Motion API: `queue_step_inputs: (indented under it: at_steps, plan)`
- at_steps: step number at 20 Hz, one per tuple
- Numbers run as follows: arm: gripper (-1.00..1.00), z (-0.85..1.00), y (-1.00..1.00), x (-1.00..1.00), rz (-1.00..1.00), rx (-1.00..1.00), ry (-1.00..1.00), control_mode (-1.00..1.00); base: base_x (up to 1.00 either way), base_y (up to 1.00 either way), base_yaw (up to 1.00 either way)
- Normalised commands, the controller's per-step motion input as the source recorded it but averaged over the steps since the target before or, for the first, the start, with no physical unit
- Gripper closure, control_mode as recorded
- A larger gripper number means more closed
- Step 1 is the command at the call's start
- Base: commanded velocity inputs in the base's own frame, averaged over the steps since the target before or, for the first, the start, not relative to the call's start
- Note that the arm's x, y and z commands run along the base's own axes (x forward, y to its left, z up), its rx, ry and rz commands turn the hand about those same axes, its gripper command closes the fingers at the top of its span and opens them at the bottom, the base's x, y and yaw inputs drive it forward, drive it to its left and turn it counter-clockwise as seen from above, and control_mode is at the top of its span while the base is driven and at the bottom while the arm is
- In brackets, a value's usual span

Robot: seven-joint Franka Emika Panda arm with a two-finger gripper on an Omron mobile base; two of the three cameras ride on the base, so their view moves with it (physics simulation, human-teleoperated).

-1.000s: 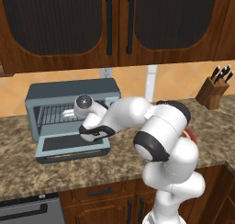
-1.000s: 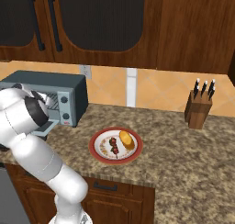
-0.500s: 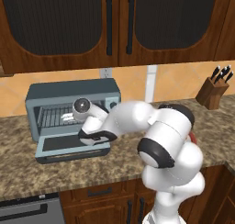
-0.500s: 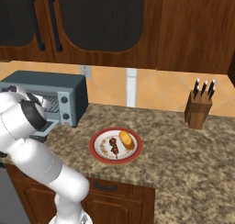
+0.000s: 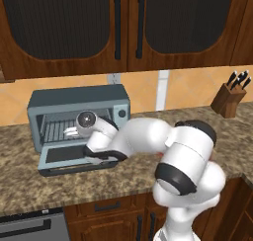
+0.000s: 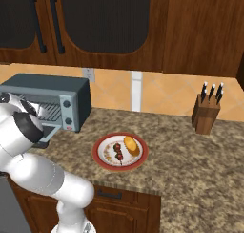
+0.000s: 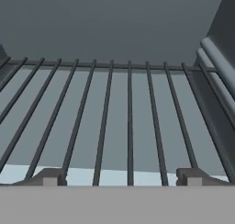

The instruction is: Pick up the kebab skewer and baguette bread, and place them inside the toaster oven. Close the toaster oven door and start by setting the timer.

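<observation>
The toaster oven [image 5: 79, 100] stands at the counter's left with its door [image 5: 74, 158] dropped flat. My gripper [image 5: 70, 133] reaches into its mouth over the door. In the hand view the wire rack [image 7: 130, 108] lies close ahead, and my gripper [image 7: 121, 178] stands open with nothing between the fingertips [image 7: 50, 177]. The kebab skewer [image 6: 117, 153] and the baguette bread [image 6: 131, 145] lie side by side on a red-rimmed plate [image 6: 102, 160], to the right of the toaster oven [image 6: 47, 91]. Two dark knobs [image 6: 67, 112] show on its right panel.
A wooden knife block [image 6: 206, 113] stands at the counter's far right, against the wall. Dark wood cabinets [image 5: 123, 27] hang over the oven. My own arm [image 5: 163, 141] arches across the counter in front of the plate.
The hand has sunk a little at the oven's mouth and the elbow has swung right. The fingers have stayed just as wide open. Skewer and bread have not moved.
</observation>
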Motion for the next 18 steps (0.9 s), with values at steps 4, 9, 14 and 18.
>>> queue_step_inputs:
  at_steps: [4, 9, 14, 18]
  plan:
    - [-1.0, -0.76, 0.0, -0.72, 0.0, 0.0, 0.01, -1.0, 0.0, 0.0, 0.0]
    - [-1.0, -0.56, 0.0, -0.56, 0.0, 0.0, 0.12, -1.0, 0.0, 0.0, 0.0]
    - [-1.0, -0.55, -0.01, -0.59, 0.0, 0.0, 0.16, -1.0, 0.0, 0.0, 0.0]
    - [-1.0, -0.49, 0.0, -0.45, 0.0, 0.0, 0.14, -1.0, 0.0, 0.0, 0.0]
